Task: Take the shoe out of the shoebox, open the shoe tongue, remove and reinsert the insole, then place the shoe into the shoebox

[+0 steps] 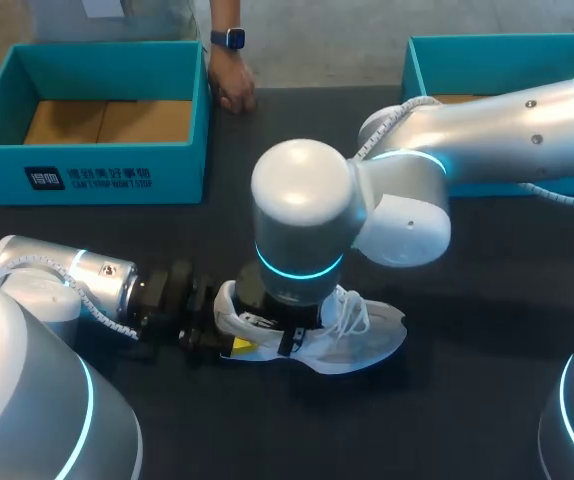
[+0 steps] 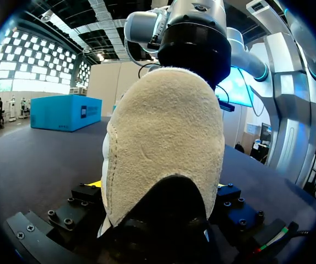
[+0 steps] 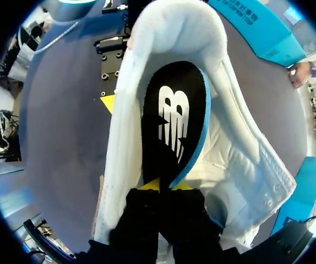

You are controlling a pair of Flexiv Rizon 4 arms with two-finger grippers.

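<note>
My right gripper (image 3: 159, 186) pinches the black foam insole (image 3: 172, 121) inside the white mesh sneaker (image 1: 367, 345), heel clamped by left gripper (image 1: 225, 335) on the black table (image 1: 467, 400). Unboxing done; insole step seemingly underway, reboxing left.

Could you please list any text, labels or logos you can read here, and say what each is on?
On the left shoebox front: black print, too small to read; in the right wrist view it is blurred.
On the insole: a white logo mark, no legible words.
</note>
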